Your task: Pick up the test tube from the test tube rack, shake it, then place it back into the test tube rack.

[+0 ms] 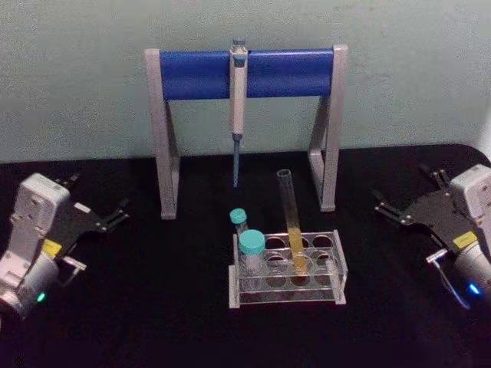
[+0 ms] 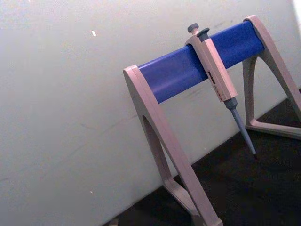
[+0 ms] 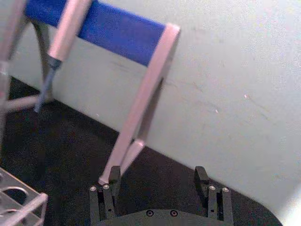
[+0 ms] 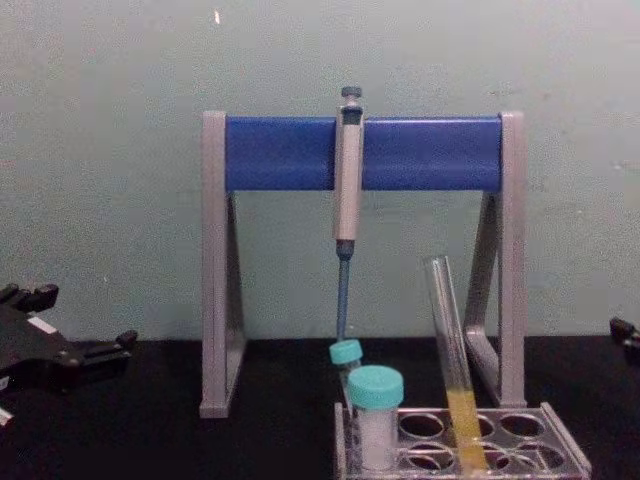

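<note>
- Test tube (image 1: 291, 222) stands in the rack (image 1: 340, 268), in a hole right of the rack's middle. It is uncapped and leans with its open top toward the robot's left; yellow liquid fills its lower part.
- Rack sits on the black table (image 1: 153, 307), in front of the pipette stand (image 1: 165, 138).
- Left gripper (image 1: 96, 195) rests low at the table's left side, well apart from the rack. Its fingers are spread with nothing between them.
- Right gripper (image 1: 405, 186) moves above the table's right side, also well apart from the rack. In the right wrist view its fingers (image 3: 113, 176) stand wide apart and hold nothing.
- Two teal-capped tubes (image 1: 252, 245) stand at the rack's left end.
- Pipette (image 1: 238, 92) hangs from the stand's blue bar, tip down, behind the rack.
</note>
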Controlling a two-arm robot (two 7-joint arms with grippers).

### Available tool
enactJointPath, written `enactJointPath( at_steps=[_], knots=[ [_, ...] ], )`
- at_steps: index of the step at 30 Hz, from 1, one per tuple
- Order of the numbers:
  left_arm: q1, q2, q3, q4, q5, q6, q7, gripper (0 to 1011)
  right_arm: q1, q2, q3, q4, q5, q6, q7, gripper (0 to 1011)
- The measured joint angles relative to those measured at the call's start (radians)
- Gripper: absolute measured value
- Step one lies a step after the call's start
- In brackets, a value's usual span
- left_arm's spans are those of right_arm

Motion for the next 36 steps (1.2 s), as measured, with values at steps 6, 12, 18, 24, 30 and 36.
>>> enactJointPath(
  at_steps=[6,12,18,24,30,36],
  knots=[
    [0.000,0.000,0.000,0.000,0.000,0.000,0.000,1001,-0.029,0.020,0.024,-0.035,0.049,-0.082,0.093,1000],
    [0.000,0.000,0.000,0.000,0.000,0.000,0.000,1001,-0.049,0.032,0.035,-0.072,0.115,-0.145,0.207,1000],
    [0.000,0.000,0.000,0.000,0.000,0.000,0.000,1001,-0.052,0.031,0.032,-0.096,0.132,-0.148,0.266,1000],
    [0.000,0.000,0.000,0.000,0.000,0.000,0.000,1001,-0.041,0.015,0.023,-0.100,0.165,-0.120,0.330,1000],
    [0.000,0.000,0.000,0.000,0.000,0.000,0.000,1001,-0.012,-0.009,0.011,-0.088,0.199,-0.059,0.388,1000],
    [0.000,0.000,0.000,0.000,0.000,0.000,0.000,1001,0.025,-0.032,0.000,-0.065,0.218,0.002,0.438,1000]
  ],
)
